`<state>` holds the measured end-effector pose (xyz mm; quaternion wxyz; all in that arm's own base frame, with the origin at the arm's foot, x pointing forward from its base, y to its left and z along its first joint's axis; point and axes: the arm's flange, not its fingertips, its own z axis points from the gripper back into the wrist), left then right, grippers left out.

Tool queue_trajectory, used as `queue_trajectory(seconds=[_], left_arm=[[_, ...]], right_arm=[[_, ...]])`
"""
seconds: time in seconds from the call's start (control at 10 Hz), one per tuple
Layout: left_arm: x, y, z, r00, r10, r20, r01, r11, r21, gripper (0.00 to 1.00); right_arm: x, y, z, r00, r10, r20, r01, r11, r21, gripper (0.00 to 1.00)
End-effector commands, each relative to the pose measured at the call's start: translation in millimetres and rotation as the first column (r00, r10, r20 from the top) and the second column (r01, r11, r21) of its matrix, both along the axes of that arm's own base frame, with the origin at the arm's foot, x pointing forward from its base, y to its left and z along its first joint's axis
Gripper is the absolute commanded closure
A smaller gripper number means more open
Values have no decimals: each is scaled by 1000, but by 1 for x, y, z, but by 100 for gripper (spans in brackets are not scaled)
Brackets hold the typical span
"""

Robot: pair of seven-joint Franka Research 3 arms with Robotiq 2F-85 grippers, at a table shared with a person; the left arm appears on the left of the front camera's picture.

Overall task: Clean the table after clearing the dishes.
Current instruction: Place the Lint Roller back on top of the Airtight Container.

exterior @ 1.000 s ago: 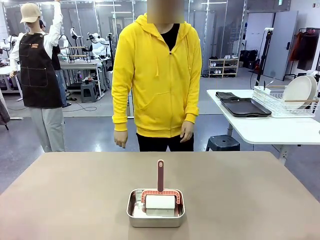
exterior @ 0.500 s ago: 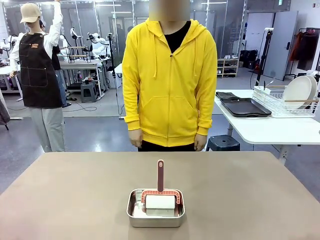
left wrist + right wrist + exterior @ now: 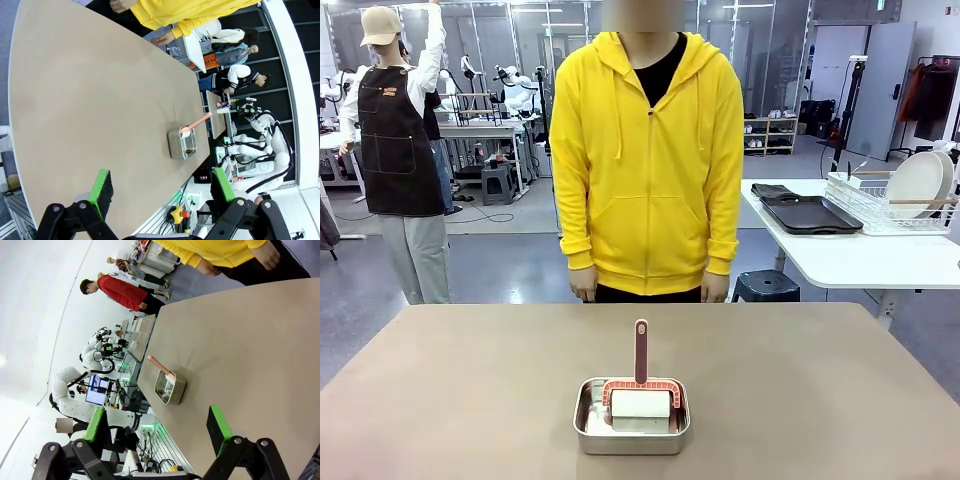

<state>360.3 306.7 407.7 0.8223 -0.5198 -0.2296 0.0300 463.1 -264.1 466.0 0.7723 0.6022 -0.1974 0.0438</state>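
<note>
Currently: table [image 3: 470, 390] carries pan [image 3: 631, 430] with roller [image 3: 640, 398] near middle | plates [image 3: 917, 183] racked on side table [image 3: 860, 260] | left gripper [image 3: 159, 192] spread, nothing held | right gripper [image 3: 156, 430] spread, nothing held

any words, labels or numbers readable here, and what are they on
None can be read for certain.
Small orange mark on the dark apron in the background: too small to read.
Orange sign with print behind the person, left wrist view: sideways and blurred, not readable.
Steel pan, roller handle and table: no print visible.
</note>
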Motion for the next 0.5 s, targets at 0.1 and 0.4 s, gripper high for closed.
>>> queue_trajectory(seconds=[0.1, 0.4], left_arm=[[-4, 1, 1, 1000, -2, 19, 2, 1000, -13, 0], [-4, 1, 1, 1000, -2, 19, 2, 1000, -13, 0]], right_arm=[[-8, 5, 2, 1000, 4, -4, -4, 1000, -3, 0], [-8, 5, 2, 1000, 4, -4, -4, 1000, -3, 0]])
